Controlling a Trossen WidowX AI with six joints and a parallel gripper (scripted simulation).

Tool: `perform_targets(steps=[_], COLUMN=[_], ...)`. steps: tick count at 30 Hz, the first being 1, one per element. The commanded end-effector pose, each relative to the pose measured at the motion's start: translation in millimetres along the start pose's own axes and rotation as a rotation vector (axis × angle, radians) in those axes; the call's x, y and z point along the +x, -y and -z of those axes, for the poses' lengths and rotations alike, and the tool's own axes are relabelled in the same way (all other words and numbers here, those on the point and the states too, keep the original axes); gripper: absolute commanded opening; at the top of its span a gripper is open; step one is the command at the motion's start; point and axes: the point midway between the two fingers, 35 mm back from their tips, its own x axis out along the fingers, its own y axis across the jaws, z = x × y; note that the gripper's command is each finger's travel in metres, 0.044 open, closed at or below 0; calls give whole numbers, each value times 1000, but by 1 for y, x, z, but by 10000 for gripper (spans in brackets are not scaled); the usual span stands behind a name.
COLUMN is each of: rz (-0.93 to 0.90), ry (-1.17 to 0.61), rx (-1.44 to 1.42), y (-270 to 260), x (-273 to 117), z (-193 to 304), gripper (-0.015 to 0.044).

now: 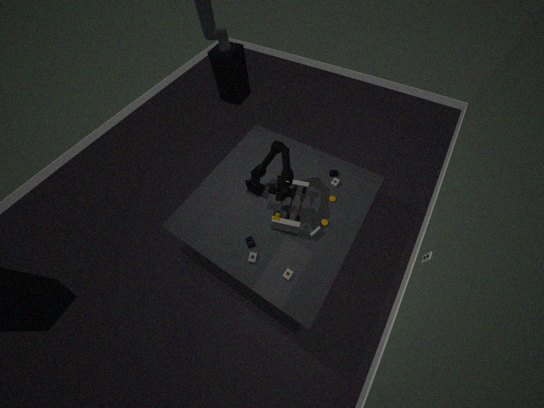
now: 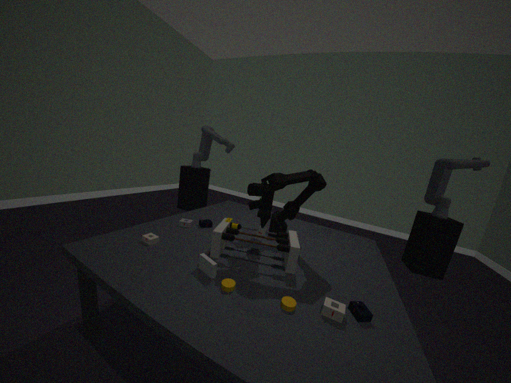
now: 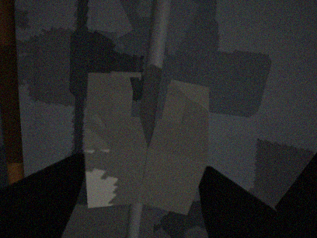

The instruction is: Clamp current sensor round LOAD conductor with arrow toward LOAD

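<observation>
My gripper [image 2: 263, 224] [image 3: 144, 169] is shut on the pale split-core sensor [image 2: 261, 231] [image 3: 113, 132], one black finger on each outer side. The sensor is at the grey conductor [image 3: 159, 39], the rack's rod nearest the arm base. In the wrist view this rod runs into the V-shaped gap between the halves and shows again below them. The halves meet below the gap; whether they are latched cannot be told. No red mark shows on the sensor in the exterior view; the arrow's direction is unclear. The yellow LOAD marker [image 1: 275, 218] [image 2: 228, 219] sits on one end block.
The rack has white end blocks [image 1: 286, 223] [image 2: 292, 251] and copper rods [image 1: 301, 204] [image 2: 255, 243] beside the grey one. Yellow discs [image 1: 325, 222] [image 2: 228, 285], a white plate [image 1: 315, 231] [image 2: 207, 265], white blocks [image 1: 287, 274] [image 2: 333, 310] and dark blocks [image 1: 250, 241] [image 2: 360, 311] stand around.
</observation>
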Motion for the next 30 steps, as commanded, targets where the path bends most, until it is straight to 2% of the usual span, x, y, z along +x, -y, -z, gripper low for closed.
perform_targets(steps=[1, 11, 27, 28, 30], rz=[-1, -1, -1, -1, -1], ry=[2, 2, 2, 2, 2], rx=[-1, -1, -1, -1, -1], y=[0, 0, 0, 0, 0], x=[-1, -1, -1, -1, -1], z=[-1, -1, -1, -1, -1], gripper=[0, 0, 420, 440, 440])
